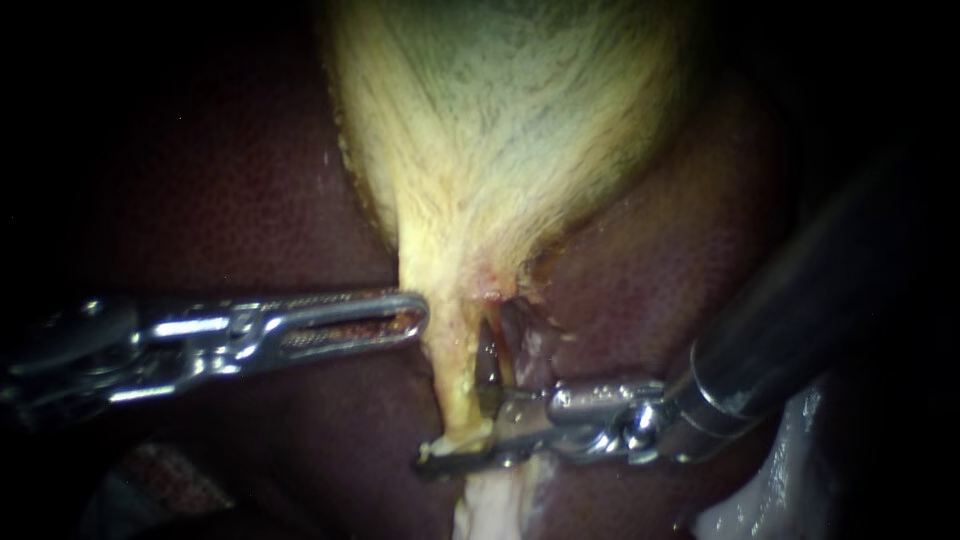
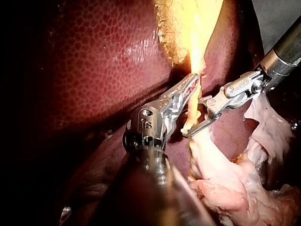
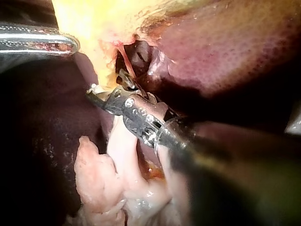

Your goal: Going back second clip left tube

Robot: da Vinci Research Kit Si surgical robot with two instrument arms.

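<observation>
Two steel instruments meet at the pale yellow left tube [image 1: 450,350], below the one fibrous gallbladder [image 1: 500,120] on dark, stippled liver [image 1: 230,180]. The left instrument [image 1: 410,315] has slotted jaws lying together, empty, tip touching the tube. The right instrument [image 1: 462,405] gapes, the tube between its jaws. The wrist views show lumpy pink tissue [image 2: 221,188] under it.

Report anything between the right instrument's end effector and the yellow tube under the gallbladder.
Nothing visible does. The right instrument's end effector is open at the tube: one jaw crosses its front, the other rises beside it. The left instrument sits higher, on the tube's far side.
</observation>
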